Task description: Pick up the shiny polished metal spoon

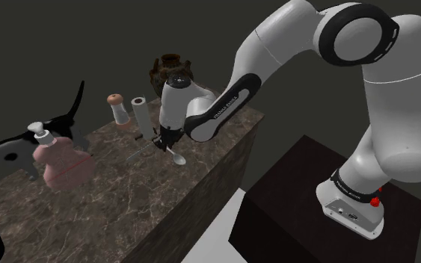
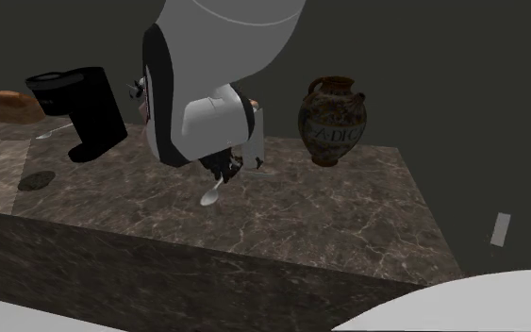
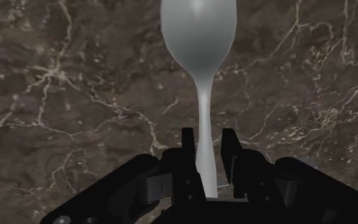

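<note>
Fingers point(image 3: 187, 147) of the black claw point(image 3: 207, 141) are open on either side of the thin handle of the shiny grey metal spoon point(image 3: 201, 76). The handle's end is hidden between them, and the oval bowl is cut off by the edge of the wrist view. In the shoulder view the spoon point(image 1: 176, 157) slants down from the claw point(image 1: 168, 142) with its bowl lowest, close over the dark brown marbled bench point(image 1: 89, 217); whether the bowl touches the stone is hard to tell. In the second exterior view the white arm covers most of the claw point(image 2: 227, 173), and the spoon's bowl point(image 2: 210, 196) shows below it. Behind the arm stand a brown painted vase point(image 2: 333, 121) and a white upright roll point(image 1: 139, 113), both partly hidden. A pink soap dispenser point(image 1: 57, 158) stands well apart, towards the shoulder view's left.
</note>
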